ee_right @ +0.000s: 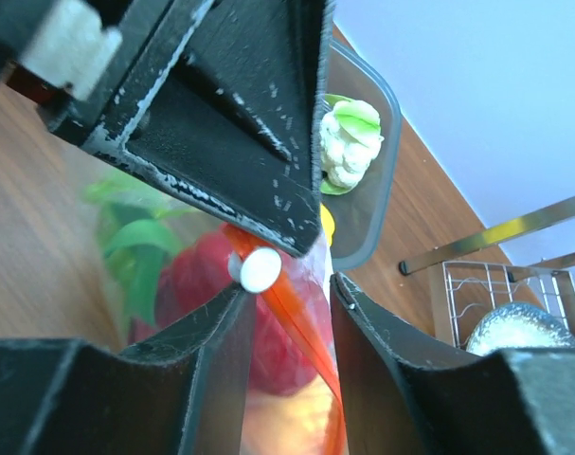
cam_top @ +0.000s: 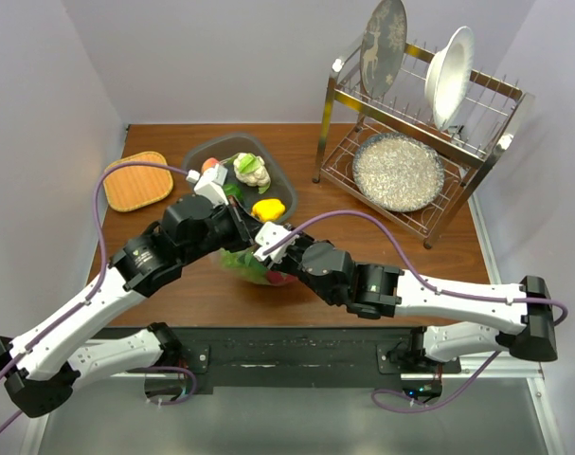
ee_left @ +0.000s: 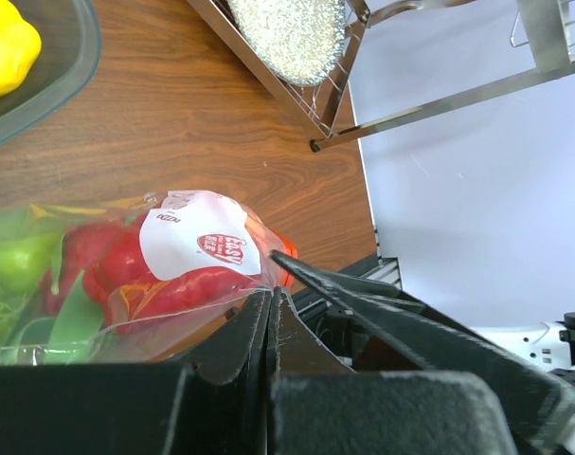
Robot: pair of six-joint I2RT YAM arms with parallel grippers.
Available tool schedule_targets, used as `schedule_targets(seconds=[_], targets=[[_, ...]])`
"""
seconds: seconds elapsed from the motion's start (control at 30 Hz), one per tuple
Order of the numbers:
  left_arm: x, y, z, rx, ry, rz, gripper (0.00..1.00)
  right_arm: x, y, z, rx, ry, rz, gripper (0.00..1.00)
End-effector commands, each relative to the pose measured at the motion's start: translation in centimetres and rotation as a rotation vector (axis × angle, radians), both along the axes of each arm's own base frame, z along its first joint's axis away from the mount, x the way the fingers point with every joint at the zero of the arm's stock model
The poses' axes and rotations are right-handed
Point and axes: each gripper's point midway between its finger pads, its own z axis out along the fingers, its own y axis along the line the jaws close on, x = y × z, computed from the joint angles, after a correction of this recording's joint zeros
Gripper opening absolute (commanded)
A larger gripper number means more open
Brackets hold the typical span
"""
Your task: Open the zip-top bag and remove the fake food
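Wooden table (cam_top: pixel 306 142). At its far right stands a metal dish rack (cam_top: pixel 326 133) with a speckled plate (cam_top: pixel 398 171) lying flat on the lower tier and two more dishes standing upright on top. At far left is a grey tub (cam_top: pixel 206 150), with a woven orange mat (cam_top: pixel 137 180) beside it.

The bag (ee_left: pixel 197 242), clear and crinkly, sits mid-table just in front of the tub, between the two arms. It is full and bears a white label.

Left gripper (ee_left: pixel 271 301): fingers pressed together, pinching the bag's top edge.

Right gripper (ee_right: pixel 289 294): fingers apart. The bag's mouth passes through the gap, and neither finger is seen pressing it.

Inside the bag are a red pepper (ee_left: pixel 116 265) and a green piece (ee_left: pixel 12 261), with something orange-yellow lower down that is blurred. In the tub lie a toy cauliflower (ee_right: pixel 349 142) and a yellow piece (cam_top: pixel 268 209).

An orange-red zip strip (ee_right: pixel 301 322) runs from the left gripper's tip down between the right fingers. A small white slider (ee_right: pixel 259 268) sits on the strip, just off the inner face of one right finger.
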Motion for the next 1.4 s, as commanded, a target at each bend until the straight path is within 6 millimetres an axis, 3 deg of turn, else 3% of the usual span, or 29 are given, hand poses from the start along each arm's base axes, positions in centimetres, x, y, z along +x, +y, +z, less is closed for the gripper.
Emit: schedule_targets(seconds=[0.0,0.1,0.13,0.23,0.3,0.33,0.43,0.53,0.6,0.63,0.7,0.73,0.8,0.93,1.03,1.13,1.17,1.23,1.37], targets=[[-0.3,-0.1,5.8,-0.155,-0.107,-0.011,0.0,0.4,0.6,1.2,0.027,-0.049,-0.006,0.32],[-0.3,0.0,6.0,-0.158,-0.113,-0.012,0.0,0.3,0.6,0.9,0.02,-0.042,0.003,0.23],[-0.3,0.0,6.0,-0.157,-0.113,-0.011,0.0,0.2,0.6,0.9,0.028,-0.038,0.003,0.14],[-0.3,0.0,6.0,-0.15,-0.129,-0.016,0.0,0.1,0.3,1.5,0.052,-0.025,0.004,0.0],[-0.2,-0.1,6.0,-0.141,-0.146,-0.023,0.02,-0.3,0.3,1.3,0.052,0.0,0.015,0.0],[0.0,0.0,5.9,-0.127,-0.167,-0.024,0.07,-0.4,0.3,1.3,0.058,0.011,0.019,0.0],[1.1,0.6,5.4,-0.037,-0.248,-0.003,0.39,-1.3,0.3,1.3,0.081,0.064,0.058,0.0],[1.7,0.9,5.4,0.028,-0.365,-0.019,0.54,-2.4,-0.1,0.9,0.088,0.126,0.087,0.0],[2.4,1.7,5.2,0.073,-0.436,0.006,0.58,-2.9,-0.5,0.6,0.085,0.172,0.093,0.0],[3.0,2.1,4.8,0.123,-0.503,0.019,0.71,-3.1,-0.6,0.5,0.084,0.188,0.096,0.0],[3.1,2.9,5.1,0.169,-0.594,0.024,0.7,-3.6,-0.8,0.4,0.09,0.234,0.109,0.0],[3.9,3.7,4.2,0.231,-0.653,0.057,0.68,-3.5,-1.1,0.7,0.106,0.251,0.108,0.0],[3.6,4.9,4.6,0.243,-0.736,0.088,0.56,-4.0,-1.2,0.7,0.123,0.314,0.133,0.0],[1.0,3.5,5.2,0.218,-1.021,-0.077,0.53,-3.3,-2.1,0.3,0.131,0.401,0.134,0.0],[-1.0,2.6,6.8,0.161,-1.124,-0.183,0.5,-3.1,-2.4,-0.3,0.152,0.481,0.141,0.0],[-2.0,1.3,7.1,0.152,-1.157,-0.33,0.49,-3.2,-2.2,-0.4,0.159,0.503,0.16,0.0],[-1.3,0.9,6.5,0.17,-1.137,-0.362,0.48,-3.2,-2.2,-0.5,0.158,0.508,0.16,0.0],[-2.2,0.0,6.2,0.144,-1.136,-0.468,0.43,-3.3,-2.2,-0.3,0.161,0.516,0.172,0.0],[-2.0,-1.4,4.7,0.153,-1.063,-0.595,0.41,-3.4,-2.1,-0.1,0.148,0.53,0.187,0.0]])
